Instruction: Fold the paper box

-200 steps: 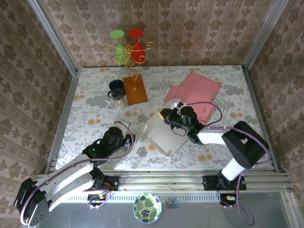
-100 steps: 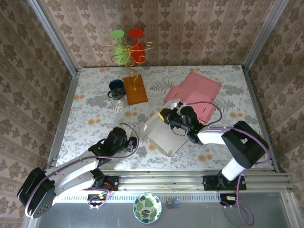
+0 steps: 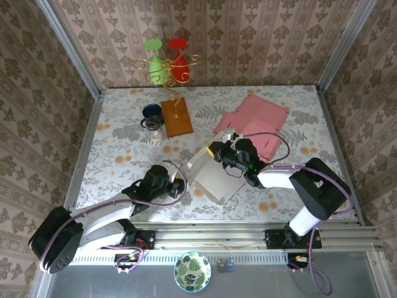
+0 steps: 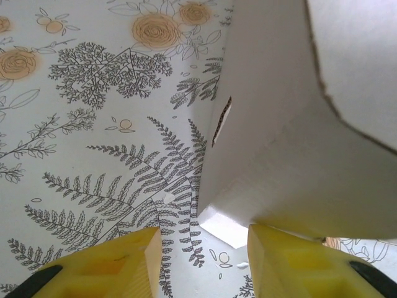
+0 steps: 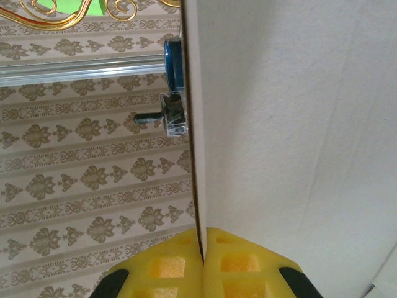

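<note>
While the left hand (image 3: 177, 186) sits low over the table (image 3: 118, 149), just at the left edge of the paper box (image 3: 211, 177), its fingers are spread apart. From the left wrist cam you can see the two yellow pads (image 4: 105, 267) with bare fern-print table between them. The box's white panel (image 4: 279, 124) hangs over the right-side pad, and its lower corner comes down near the gap. That panel has a small slot cut in it. Can't tell if the pad is actually touching the cardboard.

Further back on the left half there's a blue mug (image 3: 152, 112) with a clear glass cup (image 3: 153, 128) just in front of it. An orange board (image 3: 176, 117) lies right beside them. On that, a gold wire stand (image 3: 166, 62) with a green and a red glass stands.

The box is around the middle of the table, white, half opened up. One panel lies flat toward the near edge and another is tilted up at the far side.

Next comes the right hand (image 3: 217, 151) at the box's upper right corner. On the right wrist cam its yellow pads (image 5: 161, 270) are pressed together on the thin edge of a white panel (image 5: 285, 124), so it's clamped on the box. The mug (image 5: 174, 62) and cup (image 5: 170, 115) peek past that edge.

A pink cardboard sheet (image 3: 254, 118) lies flat behind the right hand, toward the far right corner. There's also a leaf-pattern bowl (image 3: 192, 271) down in front of the arm bases.
</note>
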Tool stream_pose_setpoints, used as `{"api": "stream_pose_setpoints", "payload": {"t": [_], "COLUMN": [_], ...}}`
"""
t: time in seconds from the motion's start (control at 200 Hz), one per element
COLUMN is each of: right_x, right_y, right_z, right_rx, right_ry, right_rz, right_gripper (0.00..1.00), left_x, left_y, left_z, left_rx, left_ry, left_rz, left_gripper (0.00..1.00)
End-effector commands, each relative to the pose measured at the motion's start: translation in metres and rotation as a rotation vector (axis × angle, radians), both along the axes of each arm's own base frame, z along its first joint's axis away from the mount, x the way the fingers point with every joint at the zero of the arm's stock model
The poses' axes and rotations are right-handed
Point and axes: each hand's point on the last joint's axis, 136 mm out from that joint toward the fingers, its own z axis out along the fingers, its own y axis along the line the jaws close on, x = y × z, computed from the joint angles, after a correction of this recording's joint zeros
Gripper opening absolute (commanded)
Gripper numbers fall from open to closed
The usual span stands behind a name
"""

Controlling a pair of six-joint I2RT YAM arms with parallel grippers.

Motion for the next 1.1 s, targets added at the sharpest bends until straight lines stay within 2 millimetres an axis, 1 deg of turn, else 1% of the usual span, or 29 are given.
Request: {"api": "stream_pose_setpoints", "payload": {"t": [0.0,0.32,0.595,0.77,0.99,1.095], "right_x": [-0.004,-0.001,0.001,0.004,0.009,0.01], "right_y": [0.002,0.005,0.009,0.011,0.01,0.011], "right_z": [-0.02,-0.018,-0.016,-0.009,0.002,0.005], "right_rx": [-0.046,-0.03,-0.015,0.002,0.035,0.046], "right_ry": [0.055,0.059,0.063,0.053,0.052,0.053], "right_rz": [0.019,0.022,0.023,0.017,-0.015,-0.019], "right_gripper": [0.0,0.0,0.0,0.0,0.0,0.0], "left_x": [0.009,0.013,0.018,0.025,0.028,0.029], "left_y": [-0.011,-0.022,-0.028,-0.031,-0.032,-0.033], "left_z": [0.017,0.026,0.027,0.033,0.047,0.05], "left_rx": [-0.025,-0.035,-0.026,-0.031,-0.051,-0.054], "left_ry": [-0.053,-0.072,-0.078,-0.101,-0.133,-0.141], "left_rz": [-0.027,-0.064,-0.073,-0.064,-0.053,-0.054], "left_gripper": [0.4,0.32,0.32,0.28,0.28,0.27]}}
